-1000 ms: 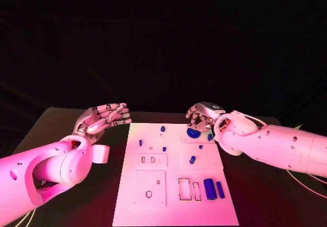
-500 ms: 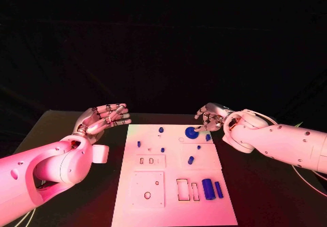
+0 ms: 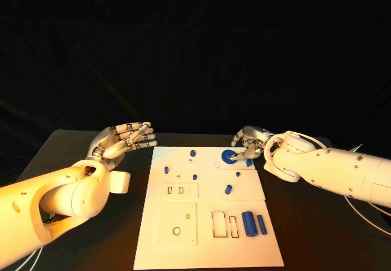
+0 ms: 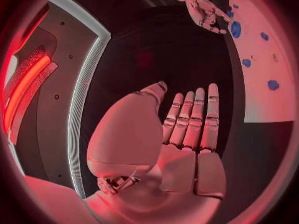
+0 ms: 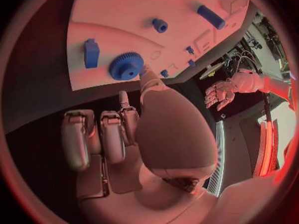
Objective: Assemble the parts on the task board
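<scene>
- The robot's right hand [image 3: 247, 144] hovers over the far right corner of the flat white rectangular task board [image 3: 183, 248], fingers curled loosely around nothing.
- A round blue toothed plastic gear [image 3: 230, 157] lies on the board just under those fingertips; whether they touch it cannot be told.
- A small blue upright block [image 5: 91, 53] stands just beside the gear.
- The left hand [image 3: 124, 141] floats above the black desk [image 3: 73, 145], just off the board's far left corner, empty, fingers close together and lightly curled.
- The step appears to be seating the gear; next, the right hand likely needs to press or pick it.
</scene>
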Controlling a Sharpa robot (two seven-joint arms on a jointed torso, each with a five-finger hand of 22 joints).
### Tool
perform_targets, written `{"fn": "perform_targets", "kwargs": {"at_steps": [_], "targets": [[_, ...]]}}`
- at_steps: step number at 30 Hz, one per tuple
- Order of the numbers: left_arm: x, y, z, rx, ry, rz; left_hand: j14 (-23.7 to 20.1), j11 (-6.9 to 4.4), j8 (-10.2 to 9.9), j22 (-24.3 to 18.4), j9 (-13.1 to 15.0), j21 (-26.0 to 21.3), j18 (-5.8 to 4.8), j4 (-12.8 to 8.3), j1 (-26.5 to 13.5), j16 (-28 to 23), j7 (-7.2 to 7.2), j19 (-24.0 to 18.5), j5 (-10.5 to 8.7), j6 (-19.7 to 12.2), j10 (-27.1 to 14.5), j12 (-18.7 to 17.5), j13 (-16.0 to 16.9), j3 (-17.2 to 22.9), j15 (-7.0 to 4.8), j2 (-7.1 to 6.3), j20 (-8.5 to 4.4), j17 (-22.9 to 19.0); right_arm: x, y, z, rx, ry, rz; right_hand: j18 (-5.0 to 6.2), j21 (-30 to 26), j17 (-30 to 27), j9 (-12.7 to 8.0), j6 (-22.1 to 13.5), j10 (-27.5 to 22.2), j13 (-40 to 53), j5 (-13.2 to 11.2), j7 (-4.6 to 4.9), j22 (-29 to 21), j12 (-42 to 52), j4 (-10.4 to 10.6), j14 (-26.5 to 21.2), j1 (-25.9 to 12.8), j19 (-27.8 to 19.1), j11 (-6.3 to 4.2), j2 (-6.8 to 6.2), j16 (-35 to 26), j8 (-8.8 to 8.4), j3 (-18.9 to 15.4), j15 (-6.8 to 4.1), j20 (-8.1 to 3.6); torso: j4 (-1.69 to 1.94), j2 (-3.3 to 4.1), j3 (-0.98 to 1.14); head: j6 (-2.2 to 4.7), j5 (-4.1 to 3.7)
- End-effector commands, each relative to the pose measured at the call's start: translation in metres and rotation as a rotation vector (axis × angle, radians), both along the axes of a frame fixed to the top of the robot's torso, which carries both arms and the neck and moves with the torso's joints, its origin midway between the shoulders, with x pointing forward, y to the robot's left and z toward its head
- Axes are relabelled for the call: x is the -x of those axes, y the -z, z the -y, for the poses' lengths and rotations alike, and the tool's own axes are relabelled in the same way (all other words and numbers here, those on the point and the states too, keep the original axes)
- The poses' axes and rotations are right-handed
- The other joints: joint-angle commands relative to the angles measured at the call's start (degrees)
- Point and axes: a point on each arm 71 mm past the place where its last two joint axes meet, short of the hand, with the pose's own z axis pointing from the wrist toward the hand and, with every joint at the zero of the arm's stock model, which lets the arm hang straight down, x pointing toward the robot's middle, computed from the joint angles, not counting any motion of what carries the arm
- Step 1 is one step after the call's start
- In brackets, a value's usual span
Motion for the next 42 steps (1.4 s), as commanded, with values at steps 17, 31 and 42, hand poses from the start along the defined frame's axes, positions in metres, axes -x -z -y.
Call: {"fn": "perform_targets", "kwargs": {"at_steps": [17, 31, 42], "targets": [[0.0, -0.001, 0.003, 0.01, 0.025, 0.006, -0.45, 0.15, -0.12, 0.08, -0.04, 0.21, 0.63, 0.03, 0.17, -0.29, 1.95, 0.11, -0.32, -0.26, -0.26, -0.31, -0.07, 0.39, 0.13, -0.51, 0.06, 0.09, -0.005, 0.013, -0.006, 0.012, -0.004, -0.043, -0.78, 0.85, 11.62, 0.25, 1.32, 0.64, 7.19, 0.06, -0.27, 11.74, 1.02, -0.35, 5.25, 0.75, 3.96, -0.11, 1.98, 0.46, 1.02, 1.71, 0.16, 0.31, -0.1, -0.01, 0.0, -0.8, 0.29], [0.0, -0.001, 0.004, 0.009, 0.025, 0.004, -0.57, 0.16, -0.14, 0.06, -0.04, 0.22, 0.62, -0.06, 0.2, -0.4, 1.95, 0.03, -0.31, -0.28, -0.31, -0.31, -0.06, 0.5, 0.15, -0.53, 0.08, 0.16, -0.006, 0.018, -0.008, 0.014, -0.003, -0.064, -0.82, 1.0, 11.74, 0.01, 2.66, 0.64, 7.43, 6.06, -0.51, 11.98, 1.17, -0.53, 5.25, 2.04, 4.01, -0.39, 2.28, 0.51, 1.31, 5.41, -0.08, 0.1, -0.12, -0.08, -0.01, -1.14, 0.48], [0.0, -0.001, 0.003, 0.008, 0.023, 0.003, -0.57, 0.16, -0.14, 0.06, -0.04, 0.22, 0.62, -0.06, 0.2, -0.4, 1.95, 0.03, -0.31, -0.28, -0.31, -0.31, -0.06, 0.5, 0.15, -0.53, 0.08, 0.16, -0.005, 0.016, -0.007, 0.023, 0.009, -0.02, -0.97, 1.48, 11.88, -0.12, 3.45, 1.12, 7.86, 5.85, -0.67, 12.56, 1.58, -0.5, 5.29, 2.11, 4.35, -0.54, 2.14, 0.56, 1.51, 6.86, -0.19, 0.03, -0.13, -0.09, -0.03, -1.22, 0.53]]}}
